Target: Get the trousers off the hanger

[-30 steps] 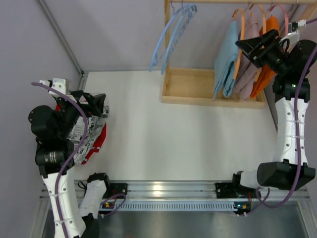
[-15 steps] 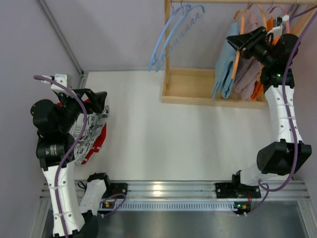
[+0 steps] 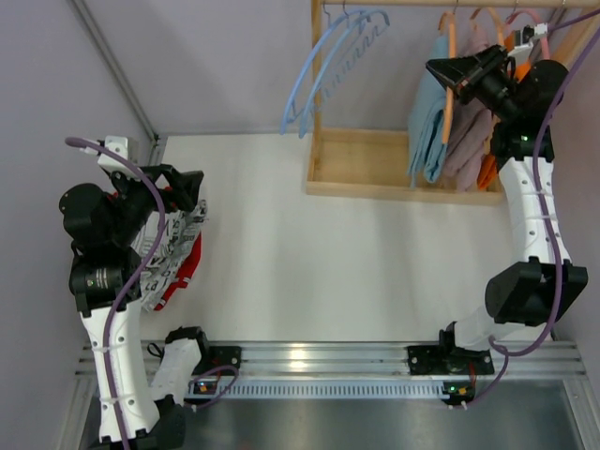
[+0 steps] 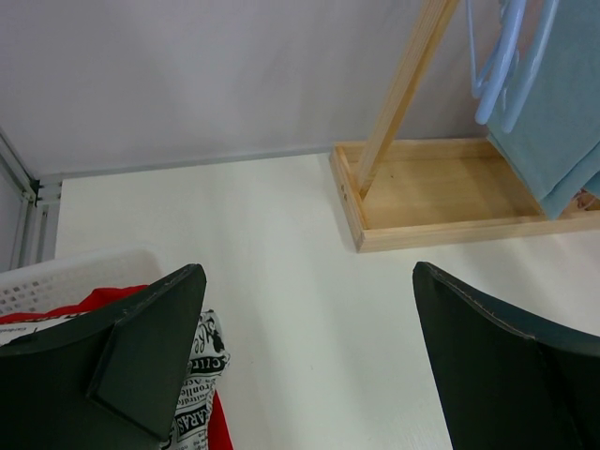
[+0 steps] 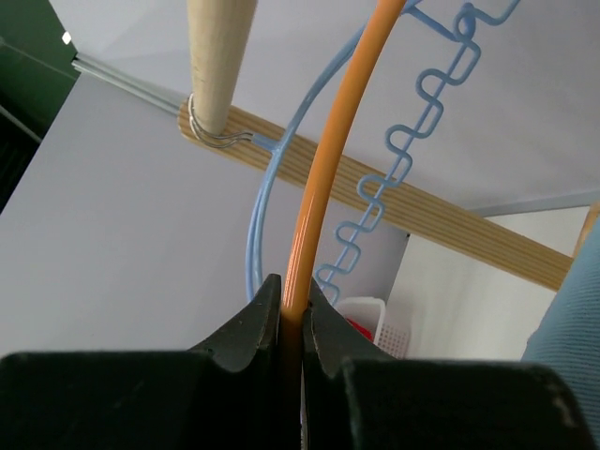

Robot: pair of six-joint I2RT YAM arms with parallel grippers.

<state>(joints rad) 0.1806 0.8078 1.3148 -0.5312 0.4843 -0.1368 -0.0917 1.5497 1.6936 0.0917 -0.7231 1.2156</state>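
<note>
High on the rack at the back right, my right gripper (image 3: pixel 448 71) is shut on the orange hanger (image 3: pixel 451 47); its jaws pinch the orange rod (image 5: pixel 323 169) in the right wrist view. From that hanger droop the light blue trousers (image 3: pixel 427 122), with the dusty mauve trousers (image 3: pixel 466 141) and orange trousers (image 3: pixel 487 169) beside them. My left gripper (image 3: pixel 192 192) stands open, with nothing between its fingers (image 4: pixel 150 356), over the red trousers (image 3: pixel 183 272) and the black-printed white trousers (image 3: pixel 169 246) in a basket at the left.
Two bare light blue hangers (image 3: pixel 328 66) hang from the wooden rail (image 5: pixel 220 56). The rack's wooden base tray (image 3: pixel 375 164) lies on the white table. A white basket (image 4: pixel 66 281) sits at the left wall. An aluminium rail (image 3: pixel 328 361) runs along the near edge.
My right gripper has swung left from beside the orange trousers to the orange hanger and shut on its rod. The left arm has barely moved and stays open.
</note>
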